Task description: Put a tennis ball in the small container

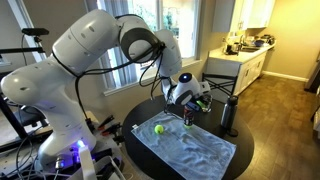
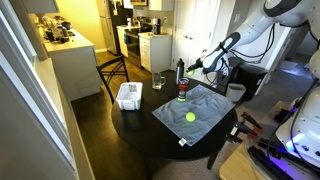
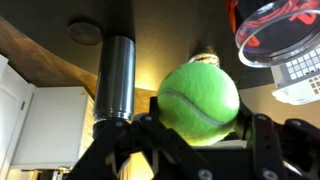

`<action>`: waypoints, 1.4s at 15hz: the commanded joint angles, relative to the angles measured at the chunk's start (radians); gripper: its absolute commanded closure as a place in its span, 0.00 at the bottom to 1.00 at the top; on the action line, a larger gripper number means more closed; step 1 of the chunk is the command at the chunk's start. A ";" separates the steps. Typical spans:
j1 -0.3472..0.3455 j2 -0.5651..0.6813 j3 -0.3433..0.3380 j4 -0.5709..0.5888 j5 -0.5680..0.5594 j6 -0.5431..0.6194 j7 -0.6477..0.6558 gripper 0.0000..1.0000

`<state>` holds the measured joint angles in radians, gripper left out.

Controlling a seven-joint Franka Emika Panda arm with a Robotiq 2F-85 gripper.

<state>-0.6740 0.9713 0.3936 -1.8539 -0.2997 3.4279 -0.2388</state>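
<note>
The fingers (image 3: 268, 135) are clamped on a ball (image 3: 200, 103), held in the air above the desk (image 2: 143, 125), near the bottle (image 3: 118, 80) and clear container. The tub (image 2: 129, 96) sits well apart. A second ball (image 2: 190, 116) lies on the cloth (image 2: 207, 102).

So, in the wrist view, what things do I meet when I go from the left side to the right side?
bottle → tennis ball → clear container
</note>
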 commanded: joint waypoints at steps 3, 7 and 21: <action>-0.071 -0.008 0.094 -0.060 -0.088 0.020 0.014 0.57; -0.116 0.007 0.159 -0.088 -0.113 -0.007 0.014 0.57; -0.134 0.059 0.175 -0.119 -0.183 -0.037 0.018 0.57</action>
<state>-0.7833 1.0414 0.5575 -1.9566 -0.4525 3.4015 -0.2229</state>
